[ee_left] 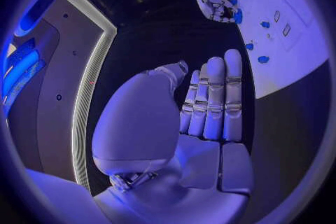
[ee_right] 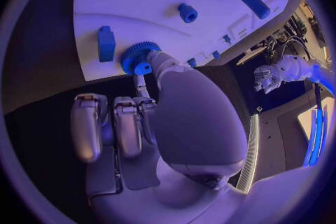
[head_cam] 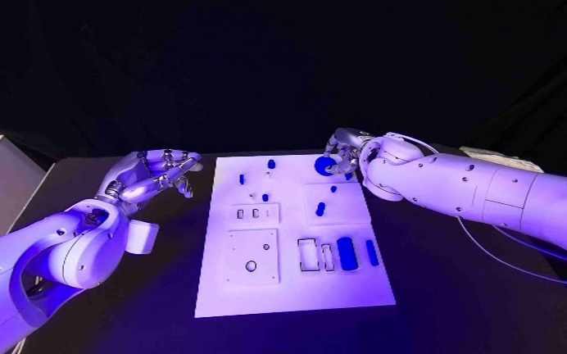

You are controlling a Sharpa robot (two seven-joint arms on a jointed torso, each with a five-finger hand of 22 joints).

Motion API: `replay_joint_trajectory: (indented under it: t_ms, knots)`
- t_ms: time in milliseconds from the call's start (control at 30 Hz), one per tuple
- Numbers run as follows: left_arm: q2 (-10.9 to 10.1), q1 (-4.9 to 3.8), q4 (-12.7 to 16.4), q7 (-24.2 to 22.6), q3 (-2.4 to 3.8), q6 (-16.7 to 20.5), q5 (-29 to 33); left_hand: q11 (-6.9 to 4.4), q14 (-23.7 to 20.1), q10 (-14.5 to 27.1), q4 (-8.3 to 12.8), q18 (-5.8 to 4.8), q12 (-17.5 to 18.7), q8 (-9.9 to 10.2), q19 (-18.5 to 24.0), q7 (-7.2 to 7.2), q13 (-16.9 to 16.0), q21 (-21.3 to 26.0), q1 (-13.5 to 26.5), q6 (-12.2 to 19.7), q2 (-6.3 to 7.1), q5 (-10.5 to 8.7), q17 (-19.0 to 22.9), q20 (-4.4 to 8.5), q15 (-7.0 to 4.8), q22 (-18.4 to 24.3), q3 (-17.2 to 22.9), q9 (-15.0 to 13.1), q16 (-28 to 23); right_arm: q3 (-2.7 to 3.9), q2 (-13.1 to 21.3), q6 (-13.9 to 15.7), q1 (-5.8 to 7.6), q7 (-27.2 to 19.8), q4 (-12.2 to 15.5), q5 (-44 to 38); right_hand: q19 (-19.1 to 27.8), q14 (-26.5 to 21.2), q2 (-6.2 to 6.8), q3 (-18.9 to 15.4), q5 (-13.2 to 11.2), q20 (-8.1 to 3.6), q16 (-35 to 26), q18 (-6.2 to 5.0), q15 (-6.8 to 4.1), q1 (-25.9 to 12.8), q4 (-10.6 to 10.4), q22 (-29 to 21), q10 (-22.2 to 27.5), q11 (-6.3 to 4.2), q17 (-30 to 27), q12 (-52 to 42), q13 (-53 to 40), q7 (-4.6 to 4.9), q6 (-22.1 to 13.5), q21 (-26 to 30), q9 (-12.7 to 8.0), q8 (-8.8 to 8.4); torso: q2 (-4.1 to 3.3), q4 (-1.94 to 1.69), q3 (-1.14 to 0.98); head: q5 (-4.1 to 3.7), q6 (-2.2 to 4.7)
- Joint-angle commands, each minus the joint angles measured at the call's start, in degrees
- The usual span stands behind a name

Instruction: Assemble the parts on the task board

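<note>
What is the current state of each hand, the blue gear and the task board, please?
Left hand: open, off the board's left edge, holding nothing.
Right hand: fingers on the blue gear.
Blue gear: at the board's far edge, touched by the right hand.
Task board: flat on the table.

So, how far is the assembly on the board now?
Early, it seems. Several blue parts lie loose on the task board, so most work looks left. In hand: the right hand touches the blue gear at the board's far edge. The left hand hovers open beside the board.
</note>
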State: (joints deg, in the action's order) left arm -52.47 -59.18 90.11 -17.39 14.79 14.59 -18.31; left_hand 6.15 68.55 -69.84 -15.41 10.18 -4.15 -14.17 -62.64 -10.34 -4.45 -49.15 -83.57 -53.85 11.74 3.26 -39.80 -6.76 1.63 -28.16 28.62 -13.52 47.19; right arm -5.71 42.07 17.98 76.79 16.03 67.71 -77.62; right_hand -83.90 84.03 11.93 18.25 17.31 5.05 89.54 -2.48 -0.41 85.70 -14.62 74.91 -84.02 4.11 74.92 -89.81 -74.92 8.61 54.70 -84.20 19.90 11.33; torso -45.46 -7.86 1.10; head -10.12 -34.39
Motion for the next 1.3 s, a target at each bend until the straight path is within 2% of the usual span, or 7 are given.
replay_joint_trajectory:
  t_ms: [33,333,567,600,833,1100,1300]
  knots:
    - [0.0,0.0,0.2,-0.5,0.04,-0.9,-0.1,0.01,-0.4,0.2,0.1,0.28,0.3,0.3,0.4,0.01,-0.1,-0.3,-0.4,0.2,0.38,-0.31,0.0,-0.14,0.08,0.0,0.4,-0.1,0.2,-0.18,0.4,3.3,-0.35,-1.6,1.1,-4.8,-3.7,5.7,0.32,1.3,1.1,-0.07,0.2,0.73,-0.33,-0.1,0.1,7.7,-6.0,-0.46,13.9,-0.2,-15.1,-0.24,0.9,-0.4,0.1,0.38,0.02,-0.08,0.01,-0.05,0.05]
    - [0.0,0.0,0.3,-0.5,0.04,-1.0,-0.1,0.01,-0.4,0.2,0.1,0.28,0.3,0.3,0.4,0.01,-0.1,-0.3,-0.4,0.2,0.38,-0.31,0.0,-0.14,0.08,0.0,0.4,-0.1,0.2,-0.09,1.4,10.2,-0.29,-2.9,6.4,-9.8,-3.7,5.7,0.85,2.6,1.5,-0.29,0.2,0.75,-0.59,-1.1,0.1,7.9,-6.0,-0.74,14.0,-0.2,-15.1,-0.57,1.9,-0.5,0.1,0.72,0.11,-0.02,0.06,0.04,0.25]
    - [0.0,0.0,0.4,-0.5,0.04,-1.0,-0.1,0.0,-0.4,0.2,0.1,0.29,0.3,0.3,0.5,0.01,-0.1,-0.4,-0.5,0.2,0.33,-0.31,0.0,-0.14,0.08,-0.1,0.4,-0.1,0.2,0.04,0.8,11.9,0.03,-2.0,9.6,-13.1,-3.8,5.8,1.27,2.8,1.4,-0.37,0.2,0.79,-0.68,-1.5,0.1,8.1,-6.0,-0.83,14.2,-0.2,-15.1,-0.66,2.1,-0.7,0.1,0.77,0.04,-0.09,0.06,0.12,0.28]
    - [0.0,0.0,0.4,-0.5,0.04,-1.0,-0.1,0.0,-0.4,0.2,0.1,0.29,0.3,0.3,0.5,0.01,-0.1,-0.4,-0.5,0.2,0.33,-0.31,0.0,-0.14,0.08,-0.1,0.4,-0.1,0.2,0.04,0.5,11.9,0.06,-1.9,9.8,-13.5,-3.8,5.8,1.27,2.8,1.4,-0.37,0.2,0.79,-0.68,-1.5,0.1,8.1,-6.0,-0.83,14.2,-0.2,-15.1,-0.66,2.1,-0.7,0.1,0.77,0.03,-0.07,0.1,0.35,0.19]
    - [0.1,0.0,0.7,-0.5,0.04,-1.0,-0.1,0.0,-0.4,0.2,0.1,0.29,0.3,0.3,0.5,0.01,-0.1,-0.4,-0.5,0.2,0.33,-0.31,0.0,-0.14,0.08,-0.1,0.4,-0.1,0.2,0.0,-2.5,11.1,0.09,-1.2,9.4,-14.4,-3.8,5.8,1.48,2.9,1.2,-0.42,0.3,0.79,-0.72,-1.8,0.1,8.1,-6.0,-0.86,14.2,-0.2,-15.1,-0.69,2.1,-0.6,0.1,0.75,0.0,-0.28,0.18,0.44,-0.03]
    - [0.1,0.0,0.9,-0.5,0.04,-1.1,-0.1,0.0,-0.4,0.2,0.1,0.29,0.3,0.3,0.5,0.01,-0.1,-0.4,-0.5,0.2,0.33,-0.31,0.0,-0.14,0.08,-0.1,0.4,-0.1,0.2,-0.45,-6.6,9.6,-0.52,-0.9,6.9,-14.5,-3.7,5.8,1.55,3.0,1.1,-0.44,0.2,0.76,-0.74,-2.0,0.1,7.9,-6.0,-0.85,14.2,-0.2,-15.1,-0.67,2.0,-0.6,0.1,0.67,-0.03,-0.3,0.14,0.9,-0.24]
    - [0.1,-0.01,1.0,-0.5,0.04,-1.1,-0.1,0.0,-0.4,0.2,0.1,0.29,0.3,0.3,0.5,0.01,-0.1,-0.4,-0.5,0.2,0.33,-0.31,0.0,-0.14,0.08,-0.1,0.4,-0.1,0.2,-0.57,-8.6,9.2,-1.03,-0.7,5.3,-14.8,-3.7,5.8,1.6,3.0,1.1,-0.45,0.2,0.76,-0.74,-2.1,0.1,8.0,-6.0,-0.85,14.2,-0.2,-15.1,-0.65,1.9,-0.6,0.0,0.6,0.02,-0.34,0.24,1.16,-0.44]
